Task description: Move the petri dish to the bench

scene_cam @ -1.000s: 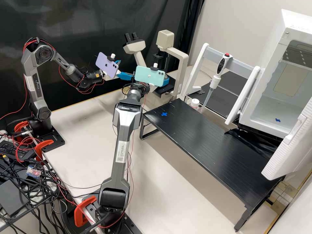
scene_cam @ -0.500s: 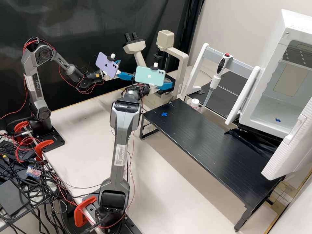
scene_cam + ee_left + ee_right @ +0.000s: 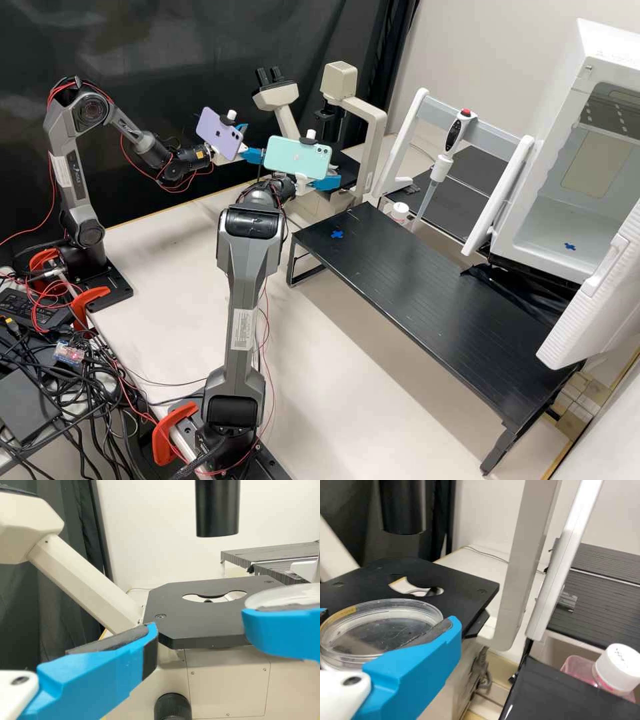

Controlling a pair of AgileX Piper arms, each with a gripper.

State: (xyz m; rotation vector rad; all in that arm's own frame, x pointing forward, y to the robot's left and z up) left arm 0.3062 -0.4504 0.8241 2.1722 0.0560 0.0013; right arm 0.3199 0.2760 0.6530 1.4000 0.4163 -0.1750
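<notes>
Right end effector: closing distance set to the dish's width, its blue fingers flanking and gripping one clear petri dish. Dish: sitting roughly level, in front of the microscope stage in the right wrist view. Left end effector: standing parted, its visible pad bare, holding nothing.

Progress, as judged: pick-up appearing complete; the dish seemingly riding off the stage rather than resting on it. Outstanding: carrying across to the black desk, lowering, releasing, backing clear. The blue cross on the near end of the desk is possibly serving as the target.

View by view. Right wrist view: giving the dish's clear wall, a yellowish strip at its rim, the stage opening behind, plus a bottle of pink liquid with a white cap. Left wrist view: presenting the dish edge-on, above a blue finger of the other arm, beside the stage. High view: placing both arms at the microscope, the desk lying alongside, the pipette hanging and the white cabinet standing open beyond.
</notes>
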